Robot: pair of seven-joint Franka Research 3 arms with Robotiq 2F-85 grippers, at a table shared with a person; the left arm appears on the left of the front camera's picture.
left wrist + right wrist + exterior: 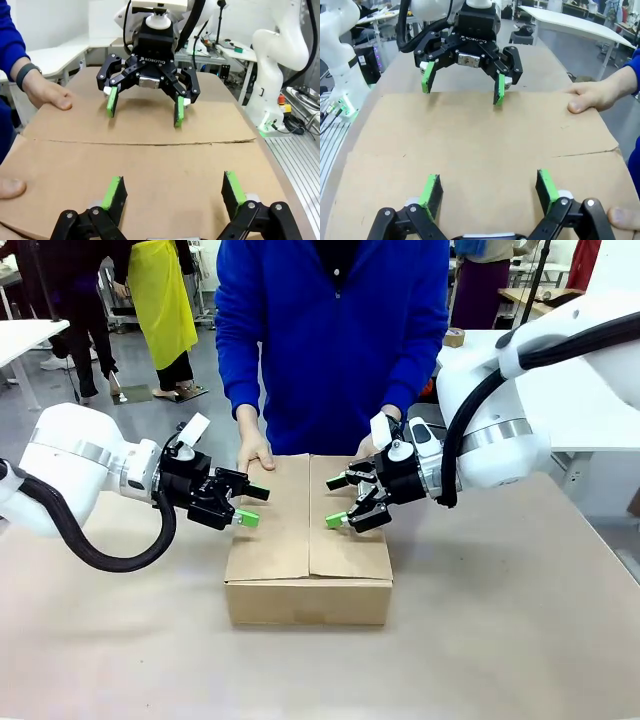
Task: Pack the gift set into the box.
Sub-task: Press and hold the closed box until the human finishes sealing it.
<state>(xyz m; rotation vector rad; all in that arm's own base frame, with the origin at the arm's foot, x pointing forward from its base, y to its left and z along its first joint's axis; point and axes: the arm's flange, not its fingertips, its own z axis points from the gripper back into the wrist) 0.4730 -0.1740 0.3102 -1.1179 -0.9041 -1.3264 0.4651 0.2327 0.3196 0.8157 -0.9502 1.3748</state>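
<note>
box: the large plain brown corrugated cardboard box [308, 530] sits mid-table on the tan paper-covered table [120, 640], between the two arms, with its top flaps [275, 525] folded down flat.
seam: the two flaps meet along a centre seam [140, 143] running from the robot's side to the person's; it looks slightly uneven, so the lid is probably only resting shut.
gift set: the shut flaps hide the inside; judging from the closed lid, it is already packed within, though that cannot be confirmed.
left gripper: the black left gripper [250, 505] with green pads is spread wide and grips nothing, hovering over the left flap near its outer edge, pointing inward.
right gripper: the right gripper [335, 502] mirrors it over the right flap, also wide and empty, facing the other across the seam.
person's hands: one hand [255, 452] presses the far edge of the left flap; the other hand [592, 95] rests on the far edge of the right flap, likely to keep the flaps from springing up.
stage: near the end; the grippers seem placed to press or steady the lid.
risk: flaps may lift once the hands leave.
</note>
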